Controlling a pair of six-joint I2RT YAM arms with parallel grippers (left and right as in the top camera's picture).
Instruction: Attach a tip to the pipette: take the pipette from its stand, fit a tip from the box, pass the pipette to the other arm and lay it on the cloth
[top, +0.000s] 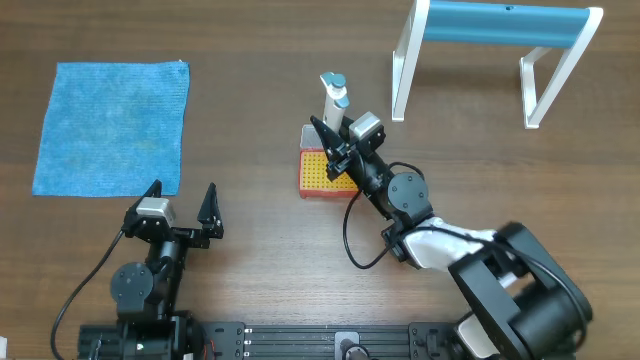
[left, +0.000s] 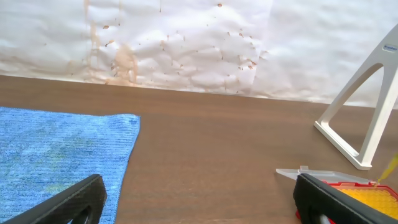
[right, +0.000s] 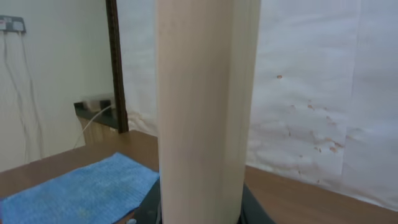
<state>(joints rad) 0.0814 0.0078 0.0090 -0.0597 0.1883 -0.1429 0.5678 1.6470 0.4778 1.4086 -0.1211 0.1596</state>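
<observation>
My right gripper (top: 337, 142) is shut on the pipette (top: 335, 95), held upright over the red tip box (top: 322, 175) with its yellow rack. In the right wrist view the pipette's cream body (right: 205, 112) stands close between the jaws. The blue cloth (top: 110, 130) lies flat at the far left, and its edge (right: 81, 186) shows beyond the pipette. My left gripper (top: 182, 208) is open and holds nothing, raised over the table near its base, below the cloth. Its dark fingers (left: 68, 202) frame the cloth (left: 56, 155) and the tip box (left: 367, 194).
The white and blue pipette stand (top: 500, 40) stands at the back right with nothing on it; one leg (left: 367, 118) shows in the left wrist view. Bare brown table lies between the cloth and the tip box. A paper-covered wall closes the far side.
</observation>
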